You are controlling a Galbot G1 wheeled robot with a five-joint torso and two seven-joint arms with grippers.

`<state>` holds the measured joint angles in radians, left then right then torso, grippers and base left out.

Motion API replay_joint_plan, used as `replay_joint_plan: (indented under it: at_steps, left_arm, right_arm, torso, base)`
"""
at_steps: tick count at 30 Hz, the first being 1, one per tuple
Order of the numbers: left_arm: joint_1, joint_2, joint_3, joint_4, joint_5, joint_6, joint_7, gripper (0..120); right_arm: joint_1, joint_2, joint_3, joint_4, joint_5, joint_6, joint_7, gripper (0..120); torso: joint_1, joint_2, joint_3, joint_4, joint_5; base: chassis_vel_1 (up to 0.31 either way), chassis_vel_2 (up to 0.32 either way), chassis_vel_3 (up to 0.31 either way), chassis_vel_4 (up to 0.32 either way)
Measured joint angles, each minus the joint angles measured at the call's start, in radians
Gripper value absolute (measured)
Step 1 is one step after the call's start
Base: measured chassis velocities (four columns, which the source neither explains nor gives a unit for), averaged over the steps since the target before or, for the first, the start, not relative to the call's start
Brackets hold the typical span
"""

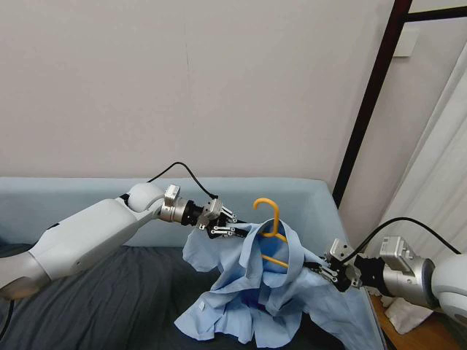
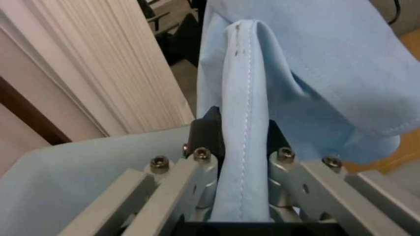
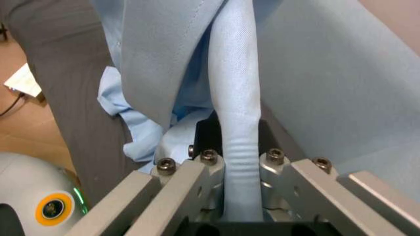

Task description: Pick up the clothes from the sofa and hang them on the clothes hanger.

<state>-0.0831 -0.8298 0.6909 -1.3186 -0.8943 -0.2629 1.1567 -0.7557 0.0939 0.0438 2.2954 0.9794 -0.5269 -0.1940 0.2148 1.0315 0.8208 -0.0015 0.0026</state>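
Light-blue shirt [image 1: 248, 299] on a yellow hanger [image 1: 271, 224] hangs over the dark seat of the sofa [image 1: 95, 292], held between the left tool [image 1: 233, 224], clamped on one shoulder fold, and the right tool [image 1: 317, 268], clamped on the other.

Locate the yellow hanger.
In the head view, the yellow hanger sits inside the collar of the blue shirt, between the left end effector and the right end effector, above the sofa.

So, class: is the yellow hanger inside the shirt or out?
Inside: the yellow plastic hanger sits in the light blue shirt, hook above its collar; left pincer and right pincer clamp fabric.
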Motion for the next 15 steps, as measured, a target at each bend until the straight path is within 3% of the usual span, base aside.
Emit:
replay_joint_plan:
  at_steps: [9, 11, 13, 15]
  left_arm:
    - [0.014, 0.005, -0.028, 0.017, 0.012, -0.02, -0.037, 39]
    - [0.02, 0.006, -0.041, 0.019, 0.014, -0.026, -0.051, 50]
    - [0.021, 0.008, -0.044, 0.019, 0.016, -0.029, -0.057, 52]
    - [0.025, 0.015, -0.049, 0.018, 0.017, -0.037, -0.068, 64]
  right_arm:
    - [0.001, 0.002, -0.001, -0.004, 0.001, 0.011, 0.004, 1]
    - [0.002, 0.003, 0.0, -0.003, 0.003, 0.012, 0.007, 1]
    - [0.003, 0.003, 0.0, -0.003, 0.005, 0.012, 0.009, 1]
    - [0.004, 0.007, 0.002, -0.006, 0.01, 0.013, 0.015, 1]
  torso:
    - [0.0, 0.0, 0.0, -0.0001, 0.0]
    - [0.0, 0.0, 0.0, 0.0, 0.0]
    - [0.0, 0.0, 0.0, 0.0, -0.0001]
    - [0.0, 0.0, 0.0, -0.0001, 0.0]
  base:
    - [0.0, 0.0, 0.0, 0.0]
    - [0.0, 0.0, 0.0, 0.0]
    - [0.0, 0.0, 0.0, 0.0]
    - [0.0, 0.0, 0.0, 0.0]
